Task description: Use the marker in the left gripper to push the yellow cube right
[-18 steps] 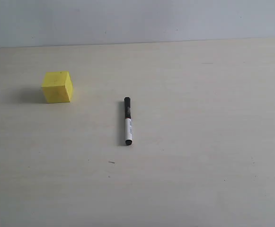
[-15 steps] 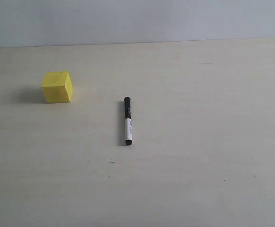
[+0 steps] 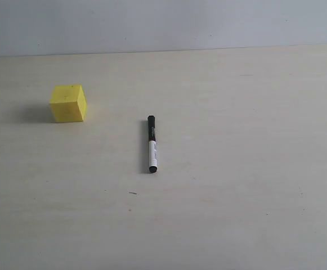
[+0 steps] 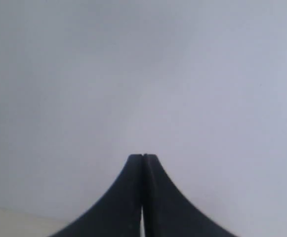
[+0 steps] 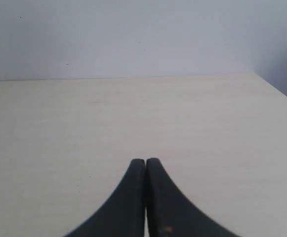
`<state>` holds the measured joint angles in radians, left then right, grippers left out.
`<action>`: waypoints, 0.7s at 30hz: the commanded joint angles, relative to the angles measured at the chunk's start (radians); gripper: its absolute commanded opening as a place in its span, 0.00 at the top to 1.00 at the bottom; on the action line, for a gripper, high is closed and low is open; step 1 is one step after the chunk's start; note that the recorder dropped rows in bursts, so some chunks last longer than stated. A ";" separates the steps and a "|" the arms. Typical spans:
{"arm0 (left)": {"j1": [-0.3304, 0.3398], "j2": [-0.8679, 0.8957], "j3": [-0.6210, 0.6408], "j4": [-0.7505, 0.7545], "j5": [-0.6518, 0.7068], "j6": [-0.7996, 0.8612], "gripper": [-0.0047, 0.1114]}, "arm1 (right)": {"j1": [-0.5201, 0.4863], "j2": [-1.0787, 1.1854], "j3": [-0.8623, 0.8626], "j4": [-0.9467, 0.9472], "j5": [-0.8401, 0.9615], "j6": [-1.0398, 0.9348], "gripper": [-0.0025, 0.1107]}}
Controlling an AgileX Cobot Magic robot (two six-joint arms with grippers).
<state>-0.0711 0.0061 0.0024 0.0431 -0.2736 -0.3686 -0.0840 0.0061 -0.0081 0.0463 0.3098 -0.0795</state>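
Left gripper [image 4: 142, 158] and right gripper [image 5: 145, 161] sit pressed together, empty — the loose marker [image 3: 151, 144] could roll when grabbed.

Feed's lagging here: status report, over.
Left gripper shut, empty; right gripper shut, empty. Marker flat on table, ungripped, right of yellow cube. Nothing between them.
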 commanded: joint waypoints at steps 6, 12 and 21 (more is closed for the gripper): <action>0.003 -0.001 -0.045 -0.038 -0.421 -0.295 0.96 | -0.006 -0.006 0.003 0.004 -0.005 0.002 0.98; 0.003 0.262 -0.400 -0.141 -0.079 -0.073 0.96 | -0.006 -0.006 0.003 0.004 -0.005 0.002 0.98; 0.001 1.034 -0.899 -0.139 0.835 0.111 0.96 | -0.006 -0.006 0.003 0.004 -0.005 0.002 0.98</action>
<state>-0.0711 0.8339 -0.7888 -0.0863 0.2299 -0.3378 -0.0840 0.0061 -0.0081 0.0463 0.3098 -0.0777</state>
